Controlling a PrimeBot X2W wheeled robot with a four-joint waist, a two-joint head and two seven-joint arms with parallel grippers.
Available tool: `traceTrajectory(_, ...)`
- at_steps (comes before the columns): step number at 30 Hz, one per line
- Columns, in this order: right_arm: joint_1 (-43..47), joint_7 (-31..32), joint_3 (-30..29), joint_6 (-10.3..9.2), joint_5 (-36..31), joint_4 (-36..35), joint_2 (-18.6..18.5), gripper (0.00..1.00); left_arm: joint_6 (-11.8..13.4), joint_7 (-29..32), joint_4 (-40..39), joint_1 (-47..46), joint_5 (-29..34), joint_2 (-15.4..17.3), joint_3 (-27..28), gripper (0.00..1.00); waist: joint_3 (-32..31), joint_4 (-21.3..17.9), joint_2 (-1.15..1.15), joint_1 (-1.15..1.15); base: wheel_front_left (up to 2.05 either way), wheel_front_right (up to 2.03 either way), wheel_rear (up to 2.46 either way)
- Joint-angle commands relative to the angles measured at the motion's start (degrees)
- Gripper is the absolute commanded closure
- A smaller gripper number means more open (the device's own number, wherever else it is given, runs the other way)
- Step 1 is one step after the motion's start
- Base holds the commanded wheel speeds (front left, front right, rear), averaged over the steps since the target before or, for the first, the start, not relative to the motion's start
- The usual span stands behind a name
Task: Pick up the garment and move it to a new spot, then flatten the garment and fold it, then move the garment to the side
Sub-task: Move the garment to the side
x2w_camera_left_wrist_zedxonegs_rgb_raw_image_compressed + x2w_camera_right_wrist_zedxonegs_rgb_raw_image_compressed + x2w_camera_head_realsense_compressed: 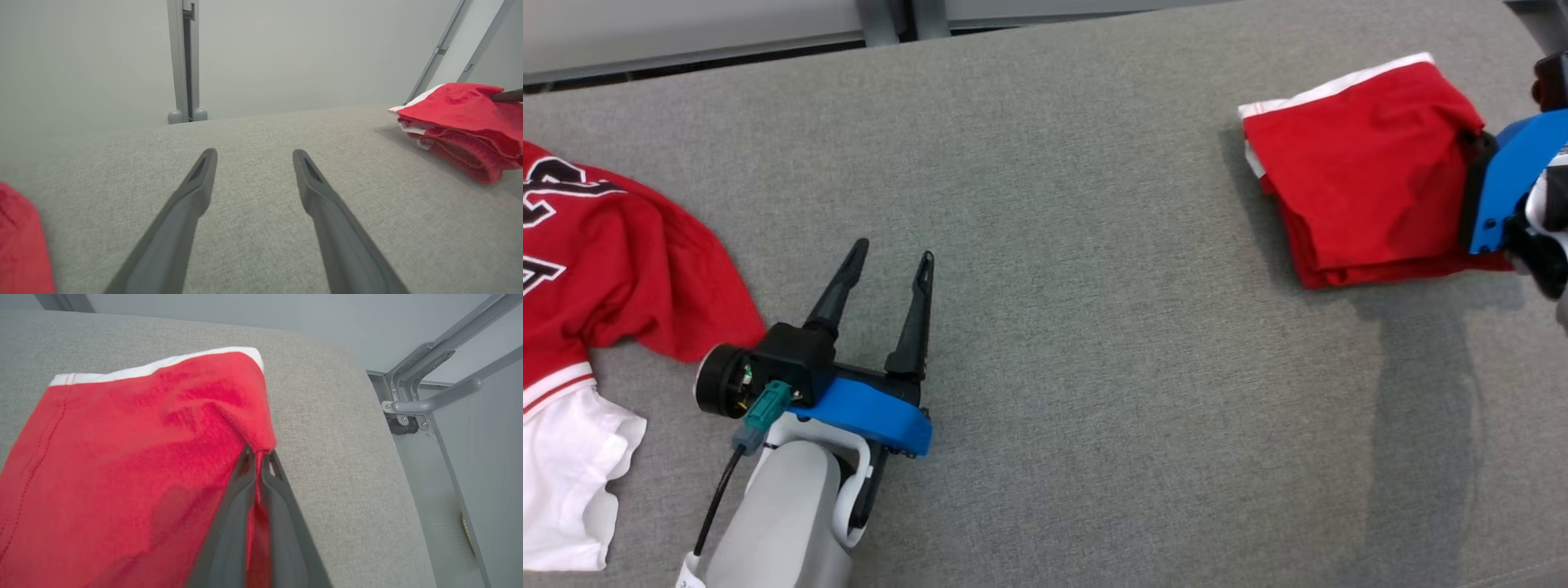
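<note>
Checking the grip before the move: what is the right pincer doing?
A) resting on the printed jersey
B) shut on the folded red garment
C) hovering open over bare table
B: the right pincer is closed tight on a bunched edge of the folded red garment.

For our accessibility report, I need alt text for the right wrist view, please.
The right claw, shut, pinches the edge of a folded red garment with white trim. The garment rests on a grey fabric surface, and a grey metal frame shows past the surface's edge at the view's right.
</note>
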Motion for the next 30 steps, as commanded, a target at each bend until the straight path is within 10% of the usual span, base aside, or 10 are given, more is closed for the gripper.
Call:
traceTrajectory(1, -2.40, -0.79, 0.29, -0.01, -1.21, 0.97, -1.55, 1.00, 0.19, -0.15, -0.53, -1.20, 0.07, 0.38, 0.61, 0.00, 1.95, 1.65, -0.01, -0.01, 0.00, 0.00, 0.00)
traceTrajectory(16, -6.78, -2.05, -3.45, -0.01, -4.47, 3.59, -3.38, 1.00, 0.17, -0.15, -0.85, -1.89, 0.47, -0.43, 2.25, 0.00, 3.88, 2.88, -0.01, -0.01, 0.00, 0.00, 0.00)
traceTrajectory(17, -6.49, -1.77, -3.87, -0.01, -4.68, 3.60, -3.36, 0.96, 0.16, -0.15, -0.76, -1.83, 0.50, -0.50, 2.34, 0.00, 3.78, 2.87, -0.01, -0.01, 0.00, 0.00, 0.00)
traceTrajectory(20, -5.31, -1.78, -5.12, -0.01, -5.31, 3.60, -2.52, 0.00, 0.12, -0.15, -0.43, -1.30, 0.49, -0.70, 2.52, 0.00, 3.13, 2.72, -0.01, -0.01, 0.00, 0.00, 0.00)
traceTrajectory(30, -4.39, -7.53, -4.57, -0.01, -9.05, 3.08, 2.12, 0.00, 0.01, -0.15, 0.29, 1.14, -0.19, -1.53, 3.33, 0.00, -3.15, 2.21, -0.01, -0.01, 0.00, 0.00, 0.00)
